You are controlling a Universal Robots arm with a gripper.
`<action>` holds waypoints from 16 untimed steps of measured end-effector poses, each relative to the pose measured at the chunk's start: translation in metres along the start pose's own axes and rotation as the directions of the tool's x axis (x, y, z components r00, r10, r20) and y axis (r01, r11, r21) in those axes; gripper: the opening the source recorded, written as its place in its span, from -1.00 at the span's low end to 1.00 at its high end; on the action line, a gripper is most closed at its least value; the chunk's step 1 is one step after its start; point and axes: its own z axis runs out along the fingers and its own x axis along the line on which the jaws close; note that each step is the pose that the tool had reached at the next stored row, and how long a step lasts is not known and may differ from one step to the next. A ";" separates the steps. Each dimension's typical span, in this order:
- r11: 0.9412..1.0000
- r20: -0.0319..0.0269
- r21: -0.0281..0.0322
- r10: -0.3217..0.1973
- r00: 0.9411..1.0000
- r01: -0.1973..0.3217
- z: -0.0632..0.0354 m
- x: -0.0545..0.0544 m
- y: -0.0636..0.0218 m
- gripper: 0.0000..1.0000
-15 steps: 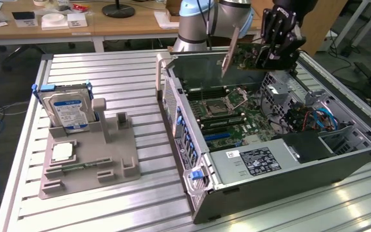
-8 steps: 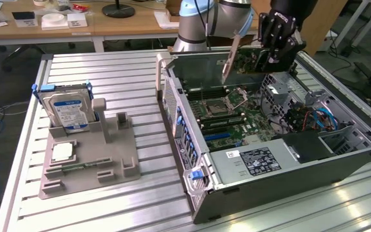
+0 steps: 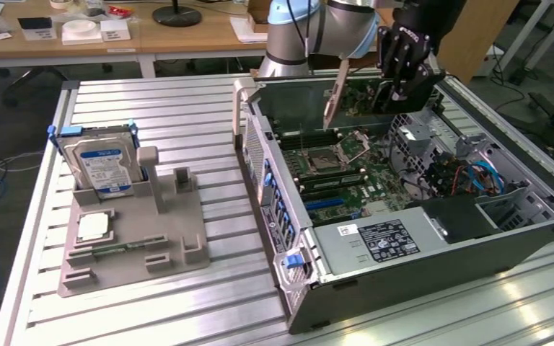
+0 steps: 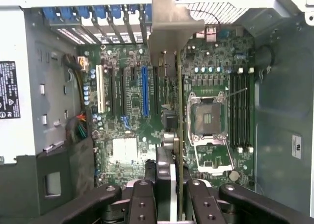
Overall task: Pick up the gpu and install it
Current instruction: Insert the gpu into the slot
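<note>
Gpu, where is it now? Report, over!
Copy: end effector shut on gpu; card hangs over motherboard, not plugged in; nothing between them.

The gpu [image 3: 359, 97] is a thin, flat green-and-dark circuit card with a long silver metal bracket along one end. It is clear of the tabletop, clamped in the gripper [image 3: 395, 90] and standing on edge over the motherboard [image 3: 349, 189] inside the open computer case [image 3: 257, 144]. In the wrist view it shows edge-on as a narrow strip between the expansion slots and the processor socket, with its bracket toward the slotted wall of the case.
</note>
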 end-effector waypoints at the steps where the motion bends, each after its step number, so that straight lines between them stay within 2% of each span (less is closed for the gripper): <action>1: 1.000 0.000 0.004 -0.006 1.000 0.006 0.0008 0.000 0.0001 -0.44; 3: 1.000 0.001 0.009 -0.014 1.000 0.014 0.0040 -0.001 0.0004 -0.44; 7: 1.000 0.000 0.009 -0.015 1.000 0.015 0.0111 0.000 0.0024 -0.44; 10: 1.000 0.001 0.009 -0.015 1.000 0.015 0.0143 0.004 0.0023 -0.44; 16: 1.000 0.000 0.010 -0.003 1.000 0.003 0.0249 0.005 0.0127 -0.44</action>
